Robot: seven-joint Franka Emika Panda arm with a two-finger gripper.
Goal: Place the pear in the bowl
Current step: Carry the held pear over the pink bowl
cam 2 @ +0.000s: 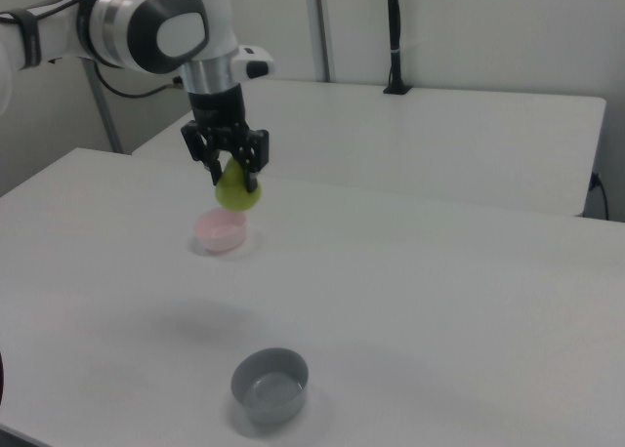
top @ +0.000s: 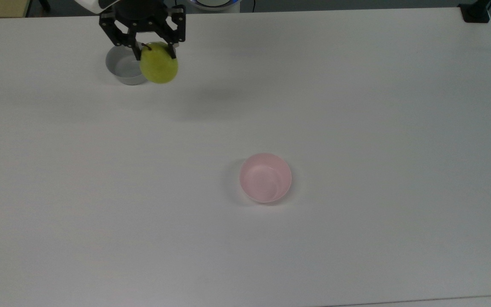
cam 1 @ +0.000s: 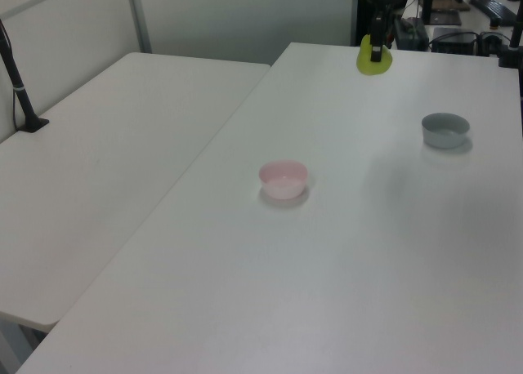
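My gripper [top: 153, 52] is shut on the yellow-green pear [top: 159, 66], carrying it high above the table near the top view's upper left. In the right view the gripper [cam 2: 234, 174] holds the pear [cam 2: 237, 191] by its upper part, well above the table. The left view shows the pear [cam 1: 373, 58] hanging near the far end of the table. The pale pink bowl [top: 265, 178] stands alone near the table's middle, also seen as the bowl [cam 1: 283, 179] and the bowl [cam 2: 221, 229], well apart from the pear.
A grey bowl [top: 123, 65] of similar size sits on the table partly under the gripper in the top view; the right view has the grey bowl [cam 2: 270, 383] near its bottom edge. A second white table [cam 1: 98, 137] adjoins.
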